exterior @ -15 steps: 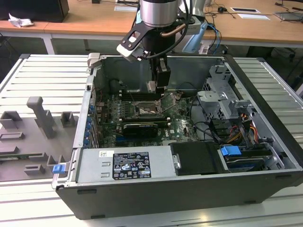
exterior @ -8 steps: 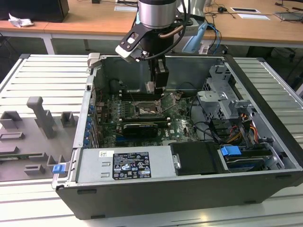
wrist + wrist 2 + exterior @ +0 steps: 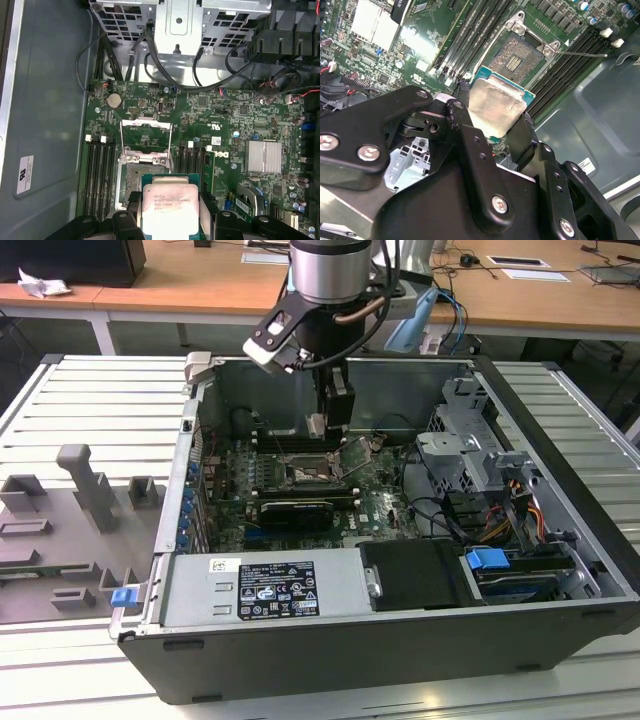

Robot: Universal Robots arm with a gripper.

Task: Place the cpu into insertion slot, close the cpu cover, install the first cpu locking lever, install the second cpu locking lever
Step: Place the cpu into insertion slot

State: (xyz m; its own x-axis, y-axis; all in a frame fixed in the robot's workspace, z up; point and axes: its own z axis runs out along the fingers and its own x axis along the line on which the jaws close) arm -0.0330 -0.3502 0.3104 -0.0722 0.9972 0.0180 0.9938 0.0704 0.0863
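Note:
My gripper [image 3: 318, 427] hangs inside the open computer case, shut on the cpu [image 3: 496, 106], a flat square chip with a dull silver top and green edge. In both wrist views the black fingers [image 3: 457, 117] press on two opposite sides of the cpu [image 3: 170, 207]. The insertion slot [image 3: 516, 56] lies open on the green board just below and ahead of the chip; part of the slot [image 3: 131, 180] is hidden behind the cpu. The cpu cover [image 3: 146, 136] is swung open, away from the slot. A thin locking lever [image 3: 582, 53] sticks out beside the slot [image 3: 303, 476].
Long black memory slots [image 3: 100, 170] flank the socket on both sides. A metal drive cage [image 3: 470, 455] with cables fills the exterior view's right, and a power supply [image 3: 265, 590] sits at the front. A silver heat sink [image 3: 263, 156] stands on the board. Grey fixtures [image 3: 85, 490] lie outside the case.

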